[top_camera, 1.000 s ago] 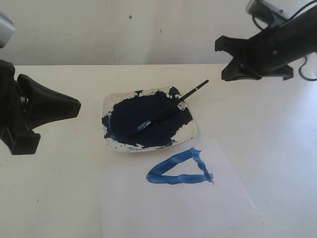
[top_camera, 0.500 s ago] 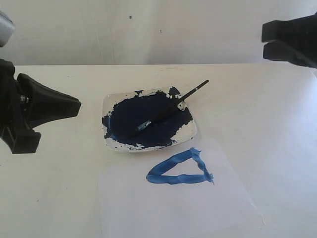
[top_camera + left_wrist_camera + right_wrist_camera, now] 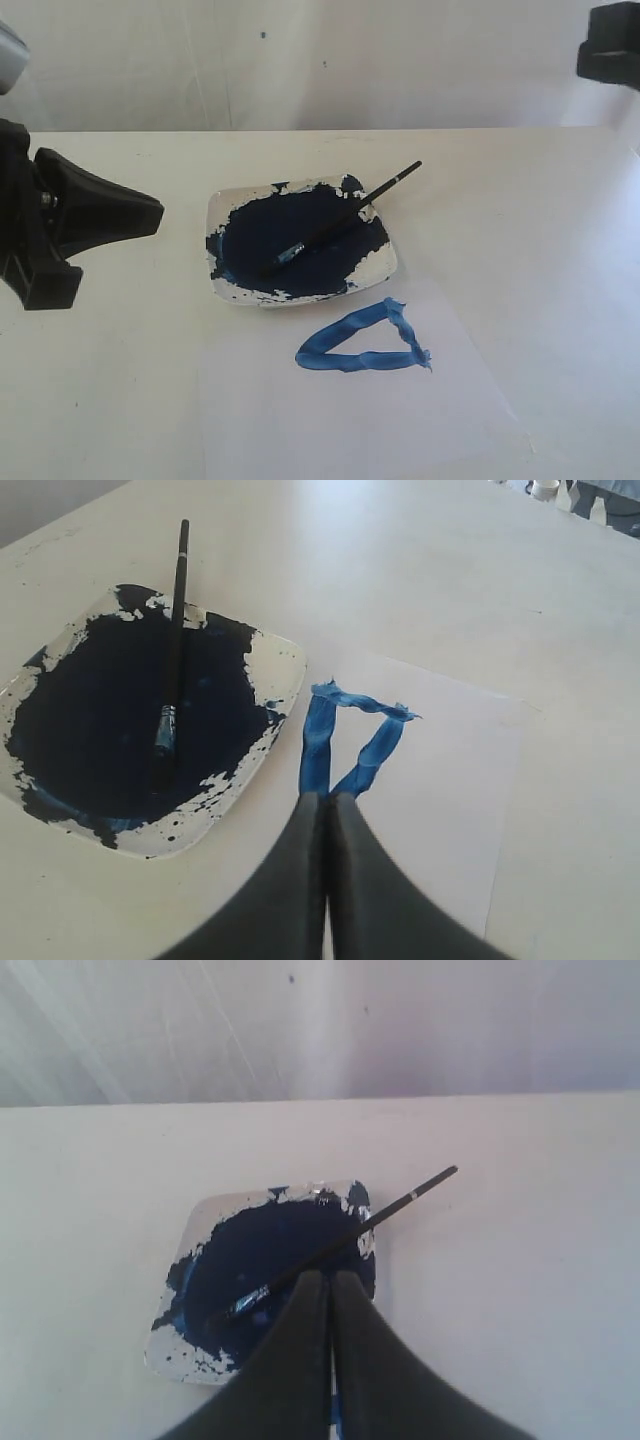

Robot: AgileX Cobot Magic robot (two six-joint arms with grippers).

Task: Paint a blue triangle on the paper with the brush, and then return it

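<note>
Now we see the brush [image 3: 340,220] lying diagonally across the dish [image 3: 385,265], bristles down in the paint [image 3: 275,230], handle poking past the far-right rim. Both our left hand [image 3: 323,800] and right hand [image 3: 330,1278] are pinched closed, empty.

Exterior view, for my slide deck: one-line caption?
Thin black-handled paintbrush rests across the paint-filled square dish, beside a bright-blue triangle outline on white paper.
</note>
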